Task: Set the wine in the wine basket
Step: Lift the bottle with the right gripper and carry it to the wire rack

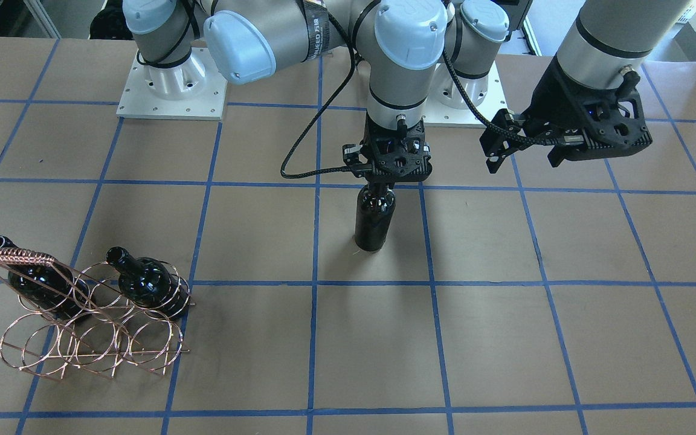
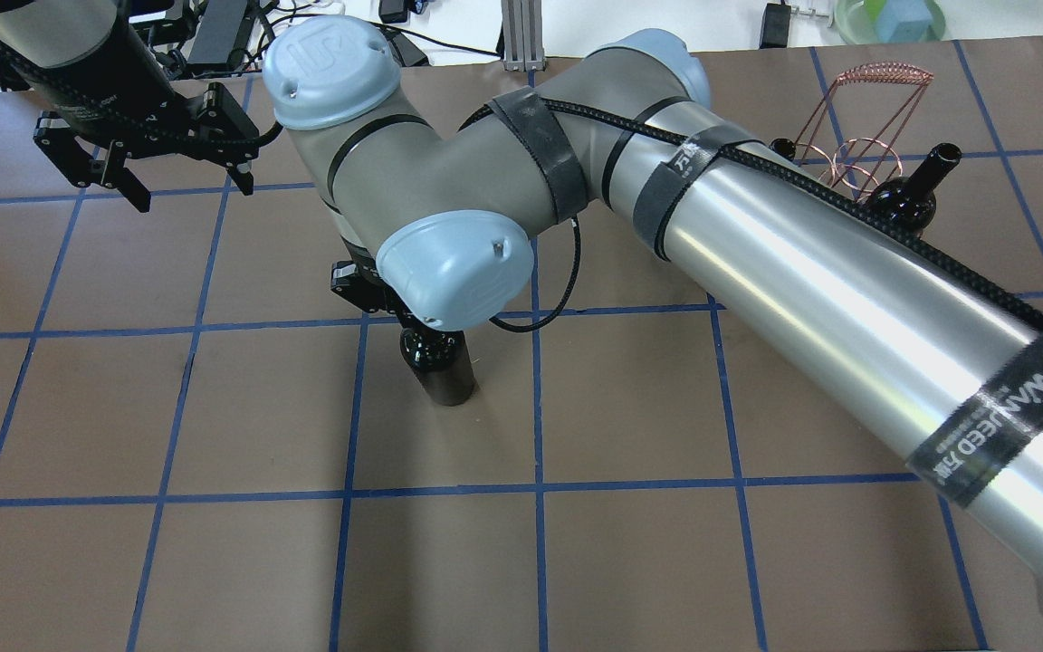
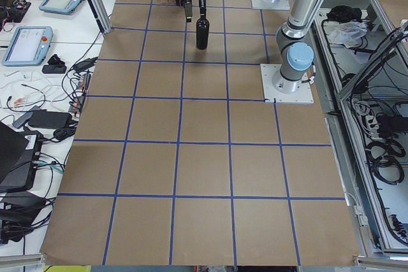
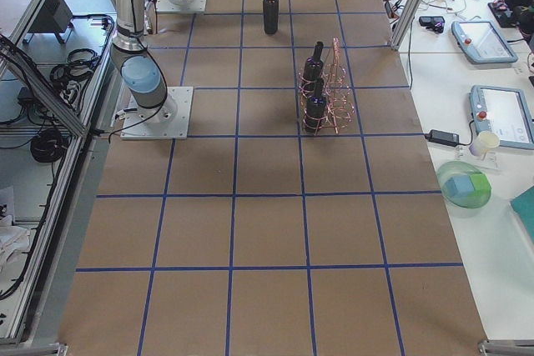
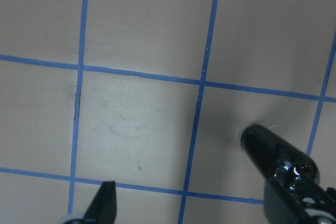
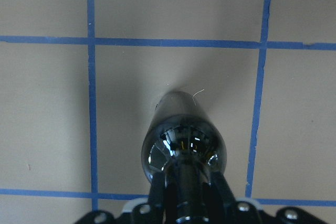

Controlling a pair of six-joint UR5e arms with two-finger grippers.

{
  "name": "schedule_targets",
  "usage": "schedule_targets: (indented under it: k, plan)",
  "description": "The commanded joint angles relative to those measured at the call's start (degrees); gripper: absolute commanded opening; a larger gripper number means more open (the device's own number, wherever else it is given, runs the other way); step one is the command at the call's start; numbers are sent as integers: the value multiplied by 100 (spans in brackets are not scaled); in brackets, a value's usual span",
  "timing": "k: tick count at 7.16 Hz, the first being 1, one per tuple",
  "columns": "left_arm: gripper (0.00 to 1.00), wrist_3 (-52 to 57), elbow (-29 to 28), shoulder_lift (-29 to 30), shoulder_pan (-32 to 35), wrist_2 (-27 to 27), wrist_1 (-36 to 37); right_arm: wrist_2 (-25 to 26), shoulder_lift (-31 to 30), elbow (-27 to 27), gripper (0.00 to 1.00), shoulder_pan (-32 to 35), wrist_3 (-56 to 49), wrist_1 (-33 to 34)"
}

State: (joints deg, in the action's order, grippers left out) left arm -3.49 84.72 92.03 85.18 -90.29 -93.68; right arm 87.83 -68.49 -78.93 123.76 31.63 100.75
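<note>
The wine bottle (image 1: 374, 220), glossy near-black, stands upright near the table's middle. I cannot tell whether its base touches the paper. My right gripper (image 1: 382, 181) is shut on its neck from above; the right wrist view shows the fingers (image 6: 157, 195) clamped round the neck above the bottle's shoulder (image 6: 181, 135). The copper wire wine basket (image 1: 91, 338) stands far off on my right side, with two more black bottles (image 1: 148, 281) lying in its rings. My left gripper (image 1: 523, 158) is open and empty, raised above the table beside the held bottle.
The table is brown paper with a blue tape grid (image 1: 315, 284). The right arm's long silver link (image 2: 847, 299) crosses the overhead view and hides part of the basket (image 2: 856, 118). The arm bases (image 1: 173, 90) stand on white plates at the robot's edge.
</note>
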Motion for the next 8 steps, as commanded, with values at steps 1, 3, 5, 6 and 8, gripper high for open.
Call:
schedule_targets:
  k: [1,3,5,6,8]
  plan:
    - [100,32,0,17,-18,-6,121,-3,-339,-9,11,-307,-366,-264]
    - [100,33,0,8,-19,2,122,-82,-927,0,11,-1061,-1225,-1062]
    - [100,41,0,8,-27,-6,122,-64,-1489,17,11,-2088,-2664,-2194]
    - [100,33,0,8,-36,2,122,-12,-1710,18,12,-2720,-3306,-2452]
    - [100,33,0,8,-45,-6,122,189,-1809,70,12,-3680,-4406,-2603]
